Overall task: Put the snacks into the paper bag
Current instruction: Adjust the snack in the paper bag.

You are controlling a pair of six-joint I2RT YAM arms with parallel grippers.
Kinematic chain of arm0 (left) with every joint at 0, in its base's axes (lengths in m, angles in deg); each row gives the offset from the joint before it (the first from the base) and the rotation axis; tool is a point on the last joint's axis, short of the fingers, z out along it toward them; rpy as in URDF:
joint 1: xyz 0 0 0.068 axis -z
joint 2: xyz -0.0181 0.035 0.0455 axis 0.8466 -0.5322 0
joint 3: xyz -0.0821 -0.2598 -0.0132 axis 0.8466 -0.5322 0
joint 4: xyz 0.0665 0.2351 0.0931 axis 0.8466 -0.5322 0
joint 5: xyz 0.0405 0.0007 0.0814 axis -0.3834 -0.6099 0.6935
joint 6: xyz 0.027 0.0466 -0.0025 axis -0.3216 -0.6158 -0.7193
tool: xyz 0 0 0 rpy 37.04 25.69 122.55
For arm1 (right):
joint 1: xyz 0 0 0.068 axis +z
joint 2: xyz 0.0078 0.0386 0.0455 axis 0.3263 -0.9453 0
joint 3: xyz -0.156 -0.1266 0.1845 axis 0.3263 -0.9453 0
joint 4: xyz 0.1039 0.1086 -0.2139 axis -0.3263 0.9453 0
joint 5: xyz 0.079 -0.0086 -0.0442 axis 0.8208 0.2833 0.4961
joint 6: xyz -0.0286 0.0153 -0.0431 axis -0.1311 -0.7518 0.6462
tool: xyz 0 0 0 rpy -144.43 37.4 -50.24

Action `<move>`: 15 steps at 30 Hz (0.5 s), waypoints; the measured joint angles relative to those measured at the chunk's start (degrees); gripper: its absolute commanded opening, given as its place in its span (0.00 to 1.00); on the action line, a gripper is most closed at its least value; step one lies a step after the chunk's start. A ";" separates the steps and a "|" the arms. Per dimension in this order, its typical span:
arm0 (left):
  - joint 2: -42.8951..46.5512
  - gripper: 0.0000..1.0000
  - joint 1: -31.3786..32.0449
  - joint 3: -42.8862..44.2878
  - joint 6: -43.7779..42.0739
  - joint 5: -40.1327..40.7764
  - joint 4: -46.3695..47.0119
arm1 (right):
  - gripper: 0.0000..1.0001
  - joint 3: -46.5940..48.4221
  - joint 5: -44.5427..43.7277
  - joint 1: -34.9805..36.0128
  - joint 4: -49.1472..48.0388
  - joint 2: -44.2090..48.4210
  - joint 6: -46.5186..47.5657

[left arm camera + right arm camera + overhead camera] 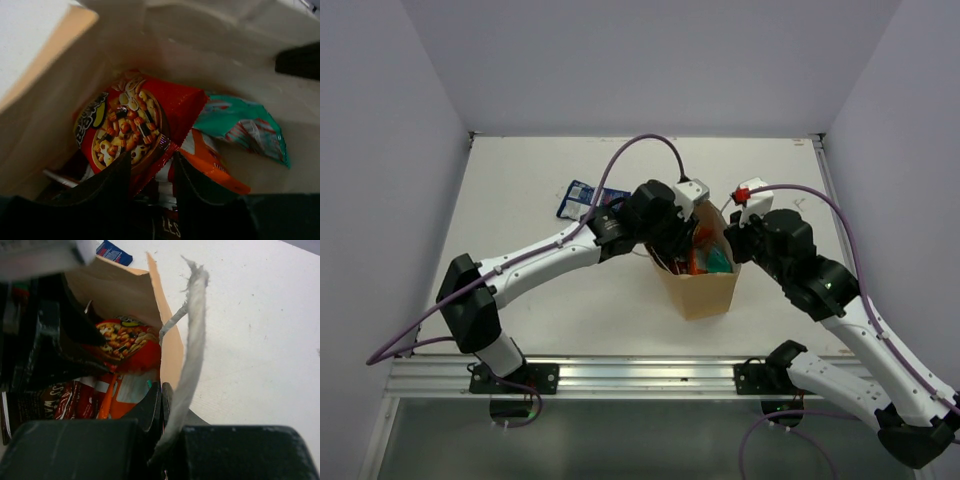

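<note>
The paper bag (708,292) stands upright on the table (520,170) between the two arms. In it we see a red packet (131,125) printed with a bowl of mixed snacks, a teal-green packet (245,122) beside it, an orange packet (212,169) under both, and a dark brown packet (50,402), half hidden. A blue-white packet (585,198) lies outside on the table, behind the left arm.

The left gripper (152,185) reaches inside the bag, fingers apart, the red packet's lower corner in the gap; we cannot tell whether they touch it. The right gripper (161,400) is pressed together on the bag's rim, the white cord handle (192,340) running just past it.
</note>
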 measured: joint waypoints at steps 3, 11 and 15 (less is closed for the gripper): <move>0.94 0.41 0.66 -4.07 -0.48 -3.15 0.26 | 0.00 0.00 0.02 0.00 -0.50 -0.02 0.02; 9.11 0.55 1.01 -6.03 -0.94 -4.37 -1.31 | 0.00 0.00 1.01 0.00 -1.31 -0.79 0.17; 13.46 0.63 1.01 -1.95 -0.26 -1.44 -2.05 | 0.00 0.00 1.01 0.00 -1.42 -1.01 0.17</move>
